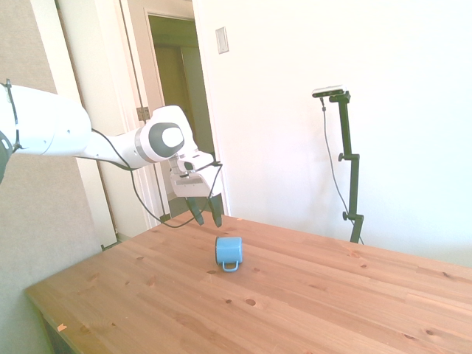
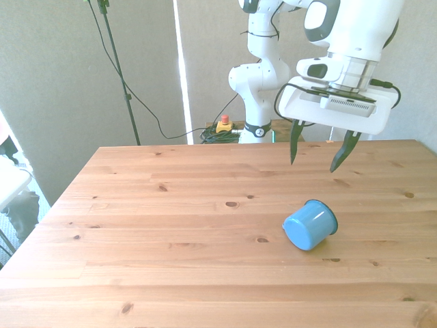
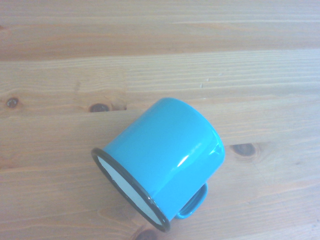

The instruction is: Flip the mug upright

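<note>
I see the mug (image 2: 310,225) lying on its side mid-table, nothing done yet, my gripper (image 2: 319,152) hanging above with jaws spread and empty.

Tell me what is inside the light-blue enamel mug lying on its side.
The light-blue enamel mug shows only a sliver of white interior behind its dark rim; the rest inside is hidden.

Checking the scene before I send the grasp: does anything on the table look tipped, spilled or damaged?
Only the small light-blue enamel mug: it lies on its side on the wooden table, its dark rim toward the front view's right. No spill or damage shows. The open gripper hangs above, apart from it.
</note>
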{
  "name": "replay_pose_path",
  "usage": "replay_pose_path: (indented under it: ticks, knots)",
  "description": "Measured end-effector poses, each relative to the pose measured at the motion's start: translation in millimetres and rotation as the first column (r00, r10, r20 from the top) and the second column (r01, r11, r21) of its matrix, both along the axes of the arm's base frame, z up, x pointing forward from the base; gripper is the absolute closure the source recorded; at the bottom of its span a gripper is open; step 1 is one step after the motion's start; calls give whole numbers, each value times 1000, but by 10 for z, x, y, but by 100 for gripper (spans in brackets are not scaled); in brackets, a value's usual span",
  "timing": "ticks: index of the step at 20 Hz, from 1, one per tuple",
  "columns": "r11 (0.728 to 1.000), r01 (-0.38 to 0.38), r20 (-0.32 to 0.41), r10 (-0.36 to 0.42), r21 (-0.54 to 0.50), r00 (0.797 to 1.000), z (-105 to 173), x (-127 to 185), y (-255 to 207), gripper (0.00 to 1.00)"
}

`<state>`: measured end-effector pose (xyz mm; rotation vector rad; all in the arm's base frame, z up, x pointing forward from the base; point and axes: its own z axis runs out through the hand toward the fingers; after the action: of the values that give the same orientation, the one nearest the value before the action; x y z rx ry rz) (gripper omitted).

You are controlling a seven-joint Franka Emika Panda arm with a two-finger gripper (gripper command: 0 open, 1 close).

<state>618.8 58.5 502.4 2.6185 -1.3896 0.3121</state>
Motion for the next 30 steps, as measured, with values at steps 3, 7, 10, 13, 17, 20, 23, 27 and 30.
replay_pose_path:
  ticks: [3, 7, 10, 13, 17, 20, 23, 27, 30]
  knots:
    - [995, 71, -11, -71, -70, 997, 9, 26, 73, 0]
    - [974, 158, -27, -165, -160, 986, -61, 103, 111, 0]
    - [971, 169, -26, -176, -170, 984, -96, 196, 225, 0]
    - [949, 208, -30, -221, -235, 975, -102, 189, 219, 0]
    - [889, 257, -11, -282, -380, 959, -257, 223, 421, 0]
    - [848, 240, -26, -286, -473, 958, -434, 232, 569, 0]
    - [819, 210, -44, -275, -533, 960, -577, 236, 669, 0]
    - [844, 83, -125, -175, -529, 977, -588, 229, 763, 0]
    - [849, 118, -103, -198, -515, 975, -555, 254, 764, 0]
